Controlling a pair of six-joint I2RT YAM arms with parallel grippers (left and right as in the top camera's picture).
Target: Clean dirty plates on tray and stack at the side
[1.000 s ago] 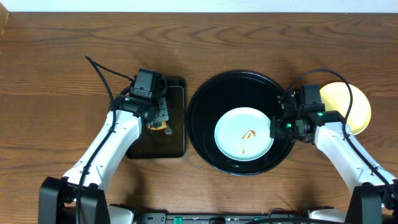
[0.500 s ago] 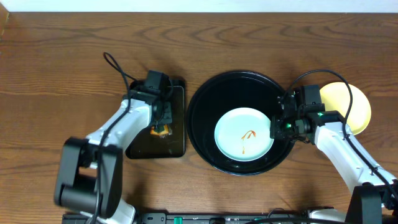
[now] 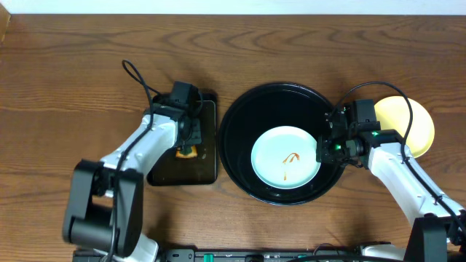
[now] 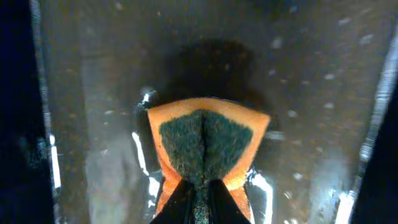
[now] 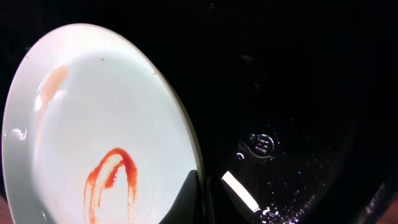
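A pale mint-blue plate [image 3: 285, 156] with an orange-red sauce squiggle lies in the round black tray [image 3: 240, 124]. My right gripper [image 3: 321, 151] is shut on the plate's right rim; the right wrist view shows the plate [image 5: 93, 124] with one finger [image 5: 199, 202] over its edge. A pale yellow plate [image 3: 419, 125] sits on the table right of the tray, partly hidden by my right arm. My left gripper [image 3: 188, 145] is shut on an orange sponge with a dark green scrub face [image 4: 205, 143], over the rectangular tray. A third plate is not in view.
A smaller black rectangular tray [image 3: 204, 166], wet and glossy [image 4: 311, 93], stands left of the round tray. The wooden table [image 3: 73, 87] extends to the left and back. Cables loop off both arms.
Over the last second my left arm swung at the rectangular tray, with its elbow moving inward and the sponge shifting slightly. The right arm and the plate have not moved.
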